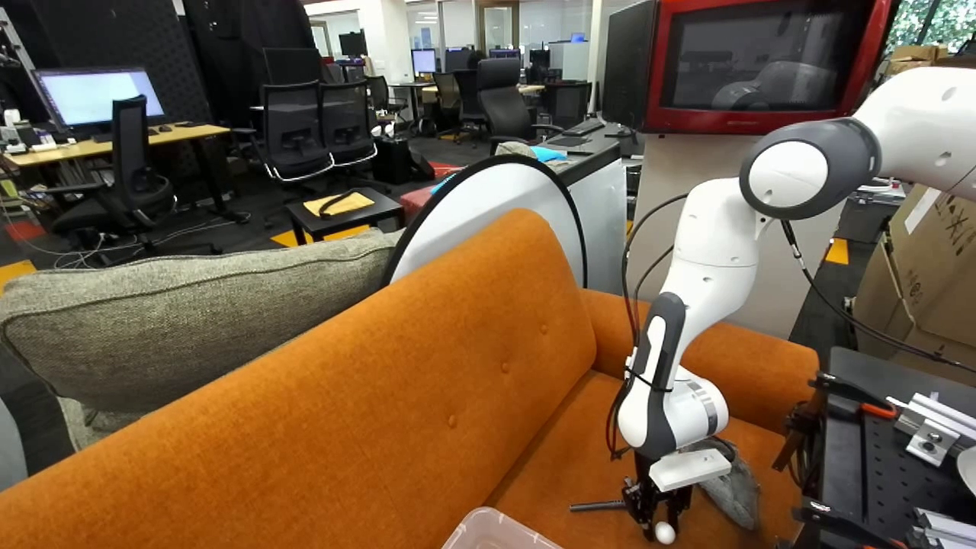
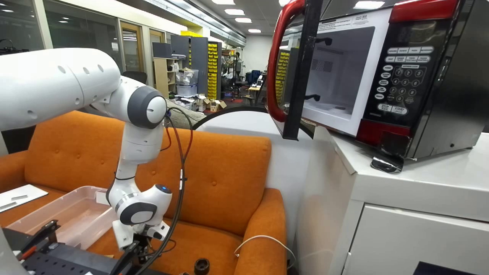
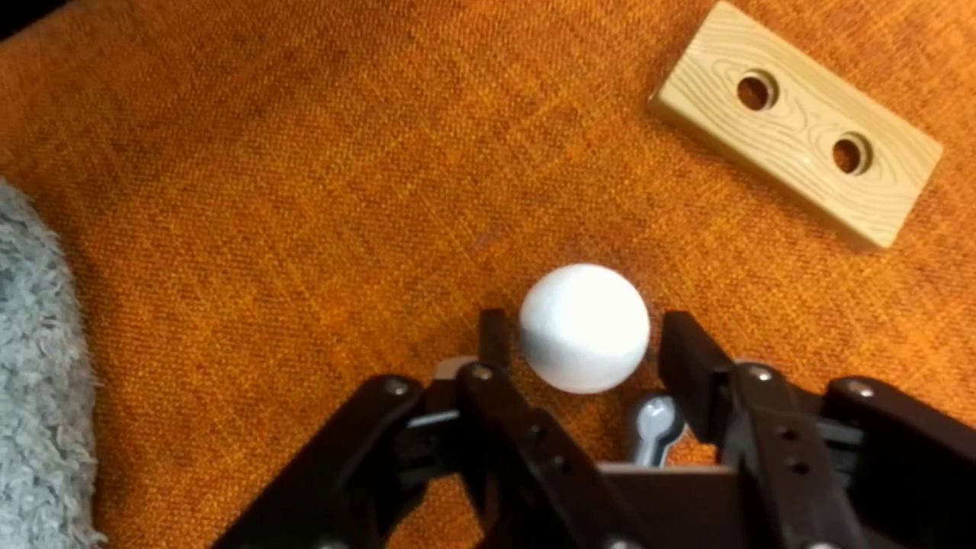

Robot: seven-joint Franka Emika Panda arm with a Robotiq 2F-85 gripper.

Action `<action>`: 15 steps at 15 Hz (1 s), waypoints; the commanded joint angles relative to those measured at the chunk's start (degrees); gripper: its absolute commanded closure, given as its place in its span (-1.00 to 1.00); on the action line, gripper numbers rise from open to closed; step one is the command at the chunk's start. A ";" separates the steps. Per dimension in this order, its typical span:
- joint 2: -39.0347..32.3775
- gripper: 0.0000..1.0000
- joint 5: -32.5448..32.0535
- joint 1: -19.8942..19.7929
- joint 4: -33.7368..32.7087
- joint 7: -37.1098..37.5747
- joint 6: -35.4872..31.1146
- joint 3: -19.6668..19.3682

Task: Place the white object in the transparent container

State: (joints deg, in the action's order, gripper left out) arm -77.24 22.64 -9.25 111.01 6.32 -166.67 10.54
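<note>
The white object is a smooth white ball (image 3: 585, 329) on the orange couch seat; it also shows in an exterior view (image 1: 665, 533). My gripper (image 3: 577, 347) is open with its fingers on either side of the ball, and a narrow gap shows on each side. The gripper is low over the seat in an exterior view (image 1: 657, 512). The transparent container is a large rectangular see-through bin (image 2: 91, 231) on the couch. Only its corner (image 1: 499, 528) shows at the bottom edge in an exterior view.
A wood-patterned block with two holes (image 3: 801, 126) lies beyond the ball. A grey metal piece (image 3: 656, 423) lies near the right finger. A fluffy grey thing (image 3: 42, 366) lies at left. A dark rod (image 1: 596, 505) and the black tool-board table (image 1: 854, 450) are nearby.
</note>
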 commanded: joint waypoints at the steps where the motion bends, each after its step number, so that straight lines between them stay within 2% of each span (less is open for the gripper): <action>1: 0.51 0.50 -1.22 -0.27 0.27 1.07 1.04 -0.16; 3: 0.65 0.74 -1.30 -0.44 0.51 0.88 1.41 -0.03; 6: 1.77 0.75 -1.86 -0.48 1.91 0.32 1.59 0.16; 9: 4.38 0.75 -2.49 -2.12 5.37 -1.35 1.19 1.77; 15: 15.51 0.75 -2.93 -7.57 17.14 -6.87 -3.72 8.43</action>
State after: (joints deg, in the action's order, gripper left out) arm -67.42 20.73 -12.28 121.32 2.76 -167.05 15.23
